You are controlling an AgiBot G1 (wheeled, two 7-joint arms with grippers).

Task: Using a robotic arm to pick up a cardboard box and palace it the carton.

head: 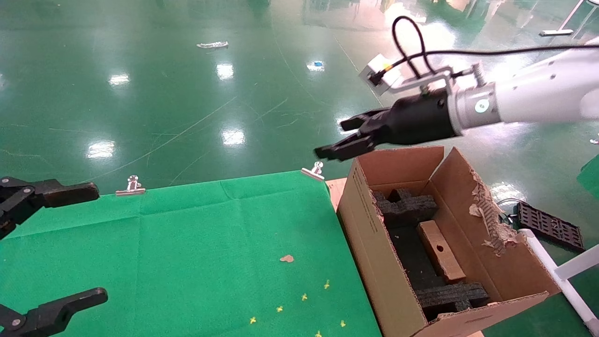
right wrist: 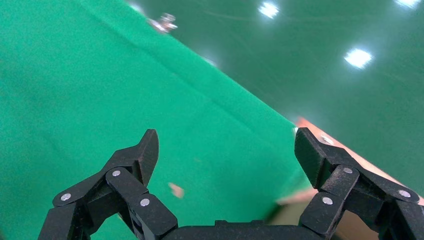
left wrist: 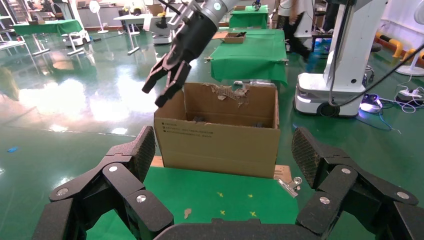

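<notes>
Head view: right end effector (head: 339, 138) hangs in the air above the far corner of the carton (head: 374, 243), fingers spread wide w/ nothing between them. Small cardboard box (head: 440, 251) already lies inside the carton, on the dark floor between the two black foam blocks (head: 406, 206), round hole facing up, tilted slightly and close to the ragged-flap side. So the placing looks done; arm seems clear of the load.

Carton sits just off the right edge of the green-clothed worktop (head: 196, 243), touching or nearly touching it, can't tell which.

Left end effector (head: 56, 248) is parked over the worktop's left edge, also wide open, empty.

Risks, as I judge them: right arm's fingers are near the carton's upright far flap, so a low sweep toward the worktop could clip the flap and shove the carton. Box isn't seated flat btw the foam blocks; a knock to the carton might shift it. Torn flap (head: 491, 215) could snag a finger if the arm dips back in.
</notes>
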